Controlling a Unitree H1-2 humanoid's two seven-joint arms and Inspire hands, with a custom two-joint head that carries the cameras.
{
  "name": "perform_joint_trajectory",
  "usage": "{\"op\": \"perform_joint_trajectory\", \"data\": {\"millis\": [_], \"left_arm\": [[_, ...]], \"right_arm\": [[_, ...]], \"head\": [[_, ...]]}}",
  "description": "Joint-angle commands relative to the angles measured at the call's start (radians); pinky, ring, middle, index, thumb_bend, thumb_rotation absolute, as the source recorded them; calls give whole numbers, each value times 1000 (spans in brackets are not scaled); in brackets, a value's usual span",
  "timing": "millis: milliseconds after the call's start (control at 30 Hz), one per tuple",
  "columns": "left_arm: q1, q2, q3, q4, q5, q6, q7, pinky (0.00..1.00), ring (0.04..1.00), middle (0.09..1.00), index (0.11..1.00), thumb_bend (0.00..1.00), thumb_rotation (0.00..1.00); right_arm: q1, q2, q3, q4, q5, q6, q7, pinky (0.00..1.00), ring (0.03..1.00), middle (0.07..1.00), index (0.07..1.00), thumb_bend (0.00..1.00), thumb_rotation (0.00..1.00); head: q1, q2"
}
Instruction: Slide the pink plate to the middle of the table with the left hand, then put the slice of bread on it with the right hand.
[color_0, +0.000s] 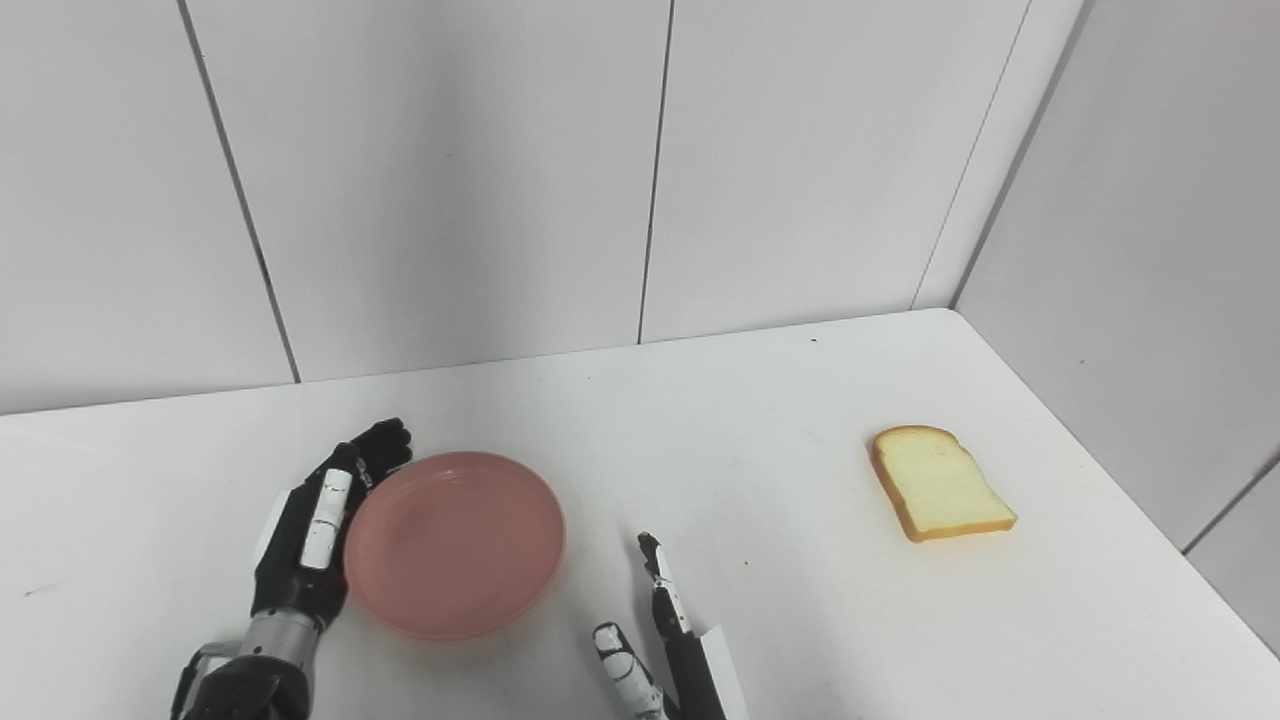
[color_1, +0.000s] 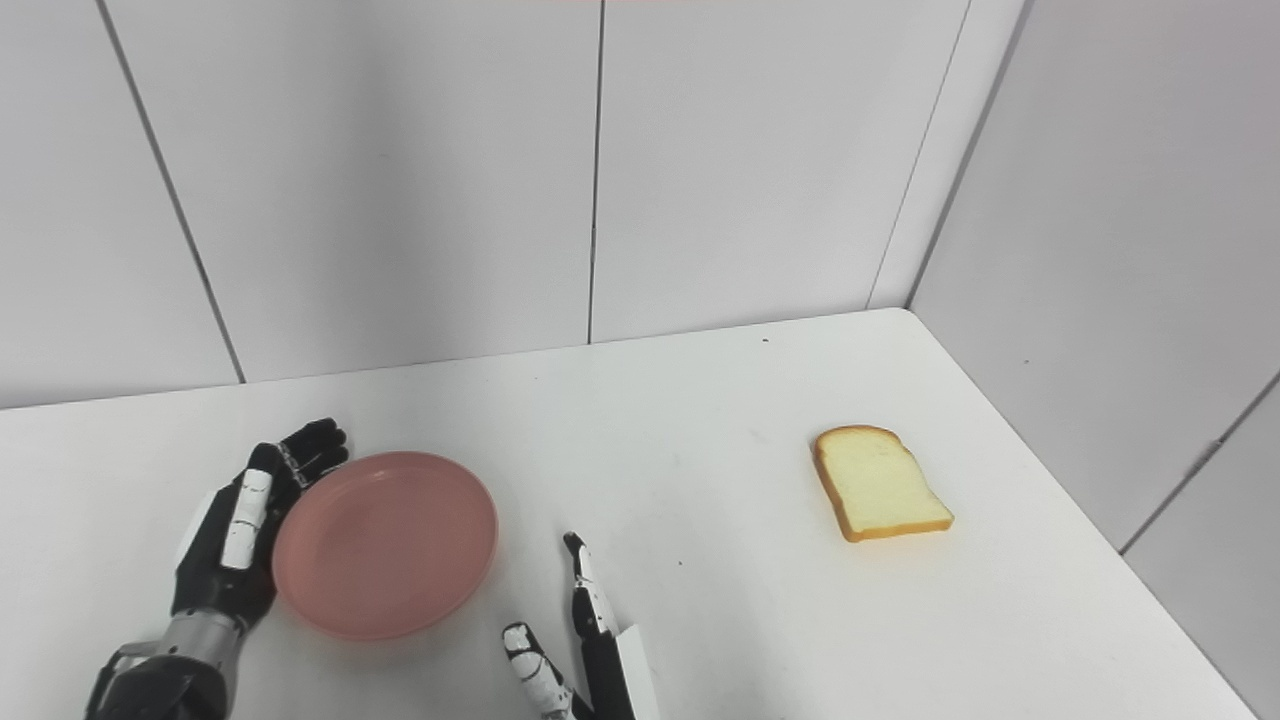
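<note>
The pink plate (color_0: 455, 542) lies flat on the white table (color_0: 720, 420), left of centre and near the front. My left hand (color_0: 318, 525) stands edge-on against the plate's left rim, fingers straight and together, holding nothing. The slice of bread (color_0: 940, 483) lies flat far to the right, near the table's right edge. My right hand (color_0: 655, 640) pokes up from the bottom edge just right of the plate, fingers apart and empty, well short of the bread. Most of that hand is cut off by the frame.
White wall panels (color_0: 640, 170) close the table at the back and along the right side. The table's right edge (color_0: 1130, 500) runs diagonally just beyond the bread.
</note>
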Motion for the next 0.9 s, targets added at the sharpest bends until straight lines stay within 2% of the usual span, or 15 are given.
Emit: {"op": "perform_joint_trajectory", "data": {"millis": [0,100,200,300,367,467,567,700,867], "left_arm": [[21,-1,1,14,-6,18,-20,858,834,811,727,854,865],[20,-6,2,24,-8,16,-19,862,834,810,731,855,864],[17,-11,4,42,-8,4,-18,864,832,802,724,859,861],[23,-18,3,44,-11,7,-20,865,830,796,709,863,859],[22,-19,3,61,-8,-2,-20,868,832,796,708,845,866],[20,-21,2,76,-6,-12,-21,868,832,795,724,824,871],[14,-23,4,95,-10,-25,-29,874,836,799,728,835,867],[8,-26,9,110,-12,-34,-34,876,836,803,738,843,858],[3,-28,12,121,-4,-45,-31,869,831,799,734,838,861]], "right_arm": [[-22,20,-3,-10,-26,-10,-43,1000,1000,1000,1000,721,1000],[-27,16,-27,-19,-38,-13,-84,1000,999,1000,1000,790,971],[-38,4,-59,-48,-91,25,-117,968,968,1000,1000,857,971],[-72,-80,-82,-129,-343,155,-88,956,948,992,1000,948,994],[-91,-111,-99,-174,-409,216,-57,990,957,999,1000,976,999],[-123,-135,-128,-225,-439,295,-11,991,987,1000,1000,989,989],[-179,-157,-176,-236,-449,358,-3,985,995,1000,1000,992,968],[-254,-188,-238,-205,-435,431,4,1000,1000,1000,1000,1000,886],[-337,-237,-268,-150,-506,550,24,1000,1000,1000,1000,1000,882]], "head": [[-17,-5],[-25,-10],[-28,-11],[-32,-14],[-33,-15],[-32,-17],[-30,-19],[-28,-25],[-23,-27]]}}
